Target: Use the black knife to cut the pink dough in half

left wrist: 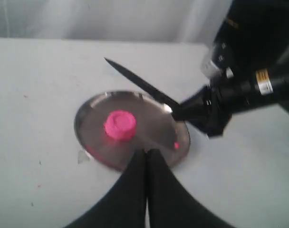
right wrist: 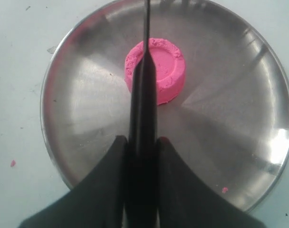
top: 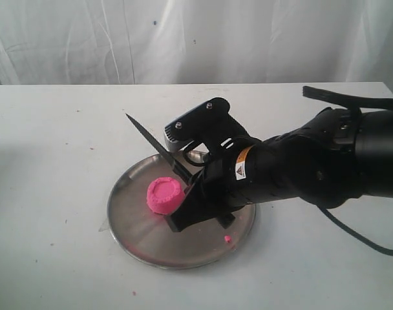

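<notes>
**A:** Exterior view first. What is seen of the cut?

**B:** No cut has been made yet. The pink dough (top: 164, 195) is seen whole, a round lump lying on the steel plate (top: 128, 242), which rests on the white worktop (top: 54, 161). The black knife (top: 151, 139) is clamped by its handle in the right pincer (top: 195, 205), and the blade is raised at a slant, its tip well above the plate. A pink crumb (top: 227, 239) is noted near the plate's edge.

**A:** And the left wrist view?

**B:** The left pincer (left wrist: 147, 156) is shown with its two fingers pressed together on nothing, held up well away from the plate. The dough (left wrist: 120, 125) is seen unmarked on top, and the knife (left wrist: 139, 83) is held clear of it, above and beside.

**A:** Right wrist view?

**B:** The knife (right wrist: 144, 95) is seen edge-on, gripped between the two fingers of the right pincer (right wrist: 142, 142). Its line is laid across the dough (right wrist: 166, 76), though off the middle, nearer one side. Whether the blade touches cannot be told from here.

**A:** So the progress?

**B:** The knife is judged to be taken up and roughly lined up. The lowering, the centring and the slicing itself are all left to be done.
</notes>
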Tool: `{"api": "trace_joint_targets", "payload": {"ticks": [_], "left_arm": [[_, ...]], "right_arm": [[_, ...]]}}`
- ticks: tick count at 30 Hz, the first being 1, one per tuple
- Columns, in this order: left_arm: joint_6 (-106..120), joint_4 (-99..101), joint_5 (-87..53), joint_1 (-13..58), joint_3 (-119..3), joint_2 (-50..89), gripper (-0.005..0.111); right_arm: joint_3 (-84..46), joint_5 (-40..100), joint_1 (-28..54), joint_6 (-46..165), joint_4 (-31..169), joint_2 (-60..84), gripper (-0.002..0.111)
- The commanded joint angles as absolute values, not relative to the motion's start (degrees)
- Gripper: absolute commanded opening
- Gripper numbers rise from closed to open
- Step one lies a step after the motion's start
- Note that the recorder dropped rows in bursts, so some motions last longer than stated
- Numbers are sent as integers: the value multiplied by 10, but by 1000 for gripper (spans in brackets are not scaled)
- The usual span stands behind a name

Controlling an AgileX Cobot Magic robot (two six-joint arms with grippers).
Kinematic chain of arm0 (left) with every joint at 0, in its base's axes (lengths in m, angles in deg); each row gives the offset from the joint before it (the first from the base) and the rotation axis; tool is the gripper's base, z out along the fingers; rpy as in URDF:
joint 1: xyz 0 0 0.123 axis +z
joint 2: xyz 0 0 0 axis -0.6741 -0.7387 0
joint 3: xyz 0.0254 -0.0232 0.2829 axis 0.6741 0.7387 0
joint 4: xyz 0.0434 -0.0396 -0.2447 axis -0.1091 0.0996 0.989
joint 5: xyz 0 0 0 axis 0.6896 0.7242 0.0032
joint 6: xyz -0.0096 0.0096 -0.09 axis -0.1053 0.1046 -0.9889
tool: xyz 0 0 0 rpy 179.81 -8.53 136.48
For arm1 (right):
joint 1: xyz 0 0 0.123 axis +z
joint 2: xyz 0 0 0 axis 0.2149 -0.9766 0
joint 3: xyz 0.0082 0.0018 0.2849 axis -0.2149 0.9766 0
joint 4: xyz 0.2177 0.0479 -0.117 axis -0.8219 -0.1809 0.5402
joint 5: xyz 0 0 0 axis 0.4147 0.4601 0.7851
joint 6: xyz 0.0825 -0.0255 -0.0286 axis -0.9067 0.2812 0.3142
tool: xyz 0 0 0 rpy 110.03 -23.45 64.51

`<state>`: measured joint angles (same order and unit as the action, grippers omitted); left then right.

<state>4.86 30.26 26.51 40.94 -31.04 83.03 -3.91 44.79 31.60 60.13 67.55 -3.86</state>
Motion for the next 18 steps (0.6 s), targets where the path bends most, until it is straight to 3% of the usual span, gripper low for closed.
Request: {"api": "trace_joint_targets", "payload": {"ticks": [1, 7, 12, 18], "left_arm": [[129, 328, 437, 383, -402, 697, 0], [198, 337, 416, 286, -440, 496, 0], [356, 457, 344, 286, -440, 312, 0], [470, 531, 326, 314, -440, 191, 0]], "right_arm": [[-35, 438, 318, 603, 674, -33, 0], [-35, 438, 318, 603, 674, -33, 0], [-53, 521, 318, 616, 676, -33, 0], [-119, 633, 318, 618, 706, -54, 0]]}}
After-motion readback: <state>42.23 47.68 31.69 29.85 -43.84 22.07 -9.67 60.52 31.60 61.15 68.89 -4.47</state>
